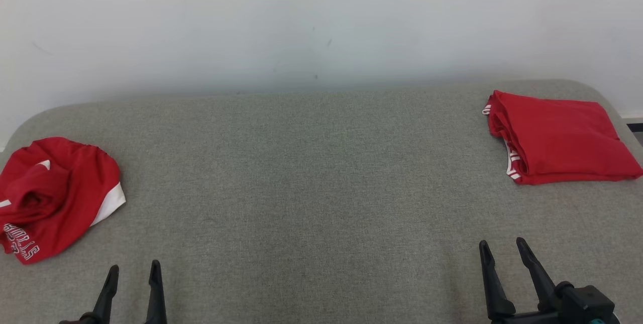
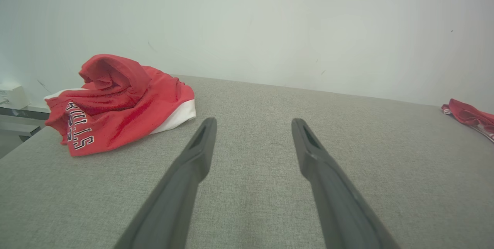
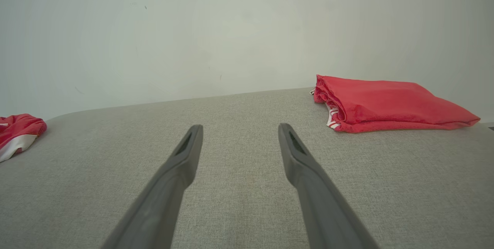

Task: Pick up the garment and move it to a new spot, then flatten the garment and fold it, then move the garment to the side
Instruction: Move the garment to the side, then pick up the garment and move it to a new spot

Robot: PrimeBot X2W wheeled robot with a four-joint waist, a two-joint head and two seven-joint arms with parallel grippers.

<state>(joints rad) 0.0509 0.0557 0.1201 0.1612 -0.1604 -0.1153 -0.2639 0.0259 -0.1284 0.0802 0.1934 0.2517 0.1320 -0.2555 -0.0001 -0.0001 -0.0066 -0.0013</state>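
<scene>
Left hand [image 1: 134,264] & right hand [image 1: 501,241] were wide open, empty; crumpled red-white jersey [image 1: 55,196] lay at left edge of grey fabric table [image 1: 311,188], where a shallow pinch might've dragged it off.

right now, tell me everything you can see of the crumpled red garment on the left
The crumpled red garment is a bunched heap, not flattened or folded, with a raised hollow fold on top. The cloth looks like thin sports jersey knit. A white panel edges one side, and white dark-outlined lettering runs along its near edge, partly lost in folds. It rests on the grey fabric surface near its left end. The left gripper is apart from it, jaws open.
</scene>
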